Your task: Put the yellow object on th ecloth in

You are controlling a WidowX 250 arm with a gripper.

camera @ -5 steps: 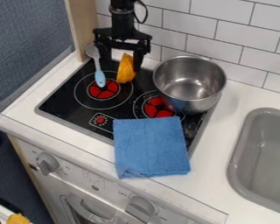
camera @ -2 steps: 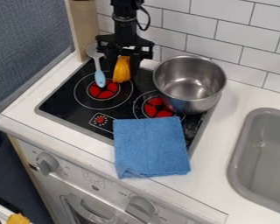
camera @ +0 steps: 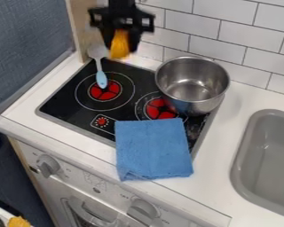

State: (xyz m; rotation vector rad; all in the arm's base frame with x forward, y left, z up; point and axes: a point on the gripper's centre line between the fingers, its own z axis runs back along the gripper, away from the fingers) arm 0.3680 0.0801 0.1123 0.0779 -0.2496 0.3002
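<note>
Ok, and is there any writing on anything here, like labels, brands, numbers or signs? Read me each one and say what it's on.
Nothing can be read for certain.
Oven front: small marks around the knobs, too small to read.
Stovetop: tiny marks ringing a red dot, too small to make out.
Blue cloth and metal pot: no lettering that I can see.

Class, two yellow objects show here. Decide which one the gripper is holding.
The upper yellow object, held in the gripper above the back of the stove; the other yellow object sits at the lower left corner, well away from it.
</note>
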